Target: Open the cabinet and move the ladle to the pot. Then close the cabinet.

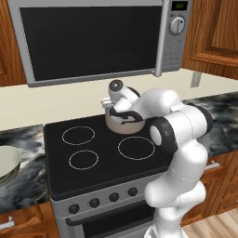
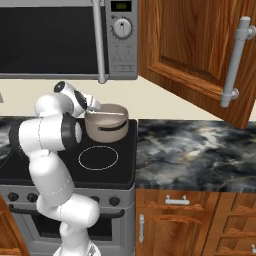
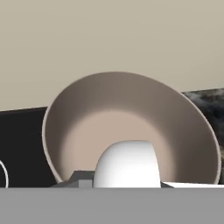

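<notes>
over pot (image 2: 106, 125), ladle (image 3: 127, 164) looks rigid, light, smooth; likely slippery, best pinched along slim handle. gripper (image 2: 92, 106) jaws nearly together, apparently clamped on ladle.

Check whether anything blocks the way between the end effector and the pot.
Nothing visible does. The end effector is at the rim of the pot on the stove's back burner, and the hand view looks straight into its beige inside.

Matt beige metal pot (image 2: 106, 125), glossy reddish wood cabinet (image 2: 195, 45), polished marbled counter (image 2: 195, 150).
</notes>
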Robot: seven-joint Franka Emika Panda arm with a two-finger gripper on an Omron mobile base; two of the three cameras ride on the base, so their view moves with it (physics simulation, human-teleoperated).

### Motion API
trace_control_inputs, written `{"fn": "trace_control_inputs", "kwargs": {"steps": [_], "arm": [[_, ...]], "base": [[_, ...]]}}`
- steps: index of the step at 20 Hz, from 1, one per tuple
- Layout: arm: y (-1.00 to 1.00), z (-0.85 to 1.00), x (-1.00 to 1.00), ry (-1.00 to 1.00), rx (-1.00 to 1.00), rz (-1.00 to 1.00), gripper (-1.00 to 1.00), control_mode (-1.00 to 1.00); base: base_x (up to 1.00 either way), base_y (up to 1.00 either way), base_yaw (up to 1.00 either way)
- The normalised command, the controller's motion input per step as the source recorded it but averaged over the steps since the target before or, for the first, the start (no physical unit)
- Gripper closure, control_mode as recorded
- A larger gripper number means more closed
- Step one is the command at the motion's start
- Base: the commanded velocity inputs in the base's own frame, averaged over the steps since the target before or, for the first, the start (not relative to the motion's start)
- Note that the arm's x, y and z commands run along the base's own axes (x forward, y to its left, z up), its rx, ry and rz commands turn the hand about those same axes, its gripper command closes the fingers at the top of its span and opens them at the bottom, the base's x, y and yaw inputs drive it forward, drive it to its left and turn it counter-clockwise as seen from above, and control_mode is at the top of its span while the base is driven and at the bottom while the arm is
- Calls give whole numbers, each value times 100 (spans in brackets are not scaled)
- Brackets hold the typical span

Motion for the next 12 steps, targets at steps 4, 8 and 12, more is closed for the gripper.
{"fn": "trace_control_inputs", "kwargs": {"steps": [4, 8, 12], "arm": [[0, -12, 28, 0, 0, 0, 100, -100], [0, -27, 26, 0, 0, 0, 100, -100], [0, -25, 28, 0, 0, 0, 100, -100]], "base": [[0, 0, 0], [0, 0, 0], [0, 0, 0]]}}
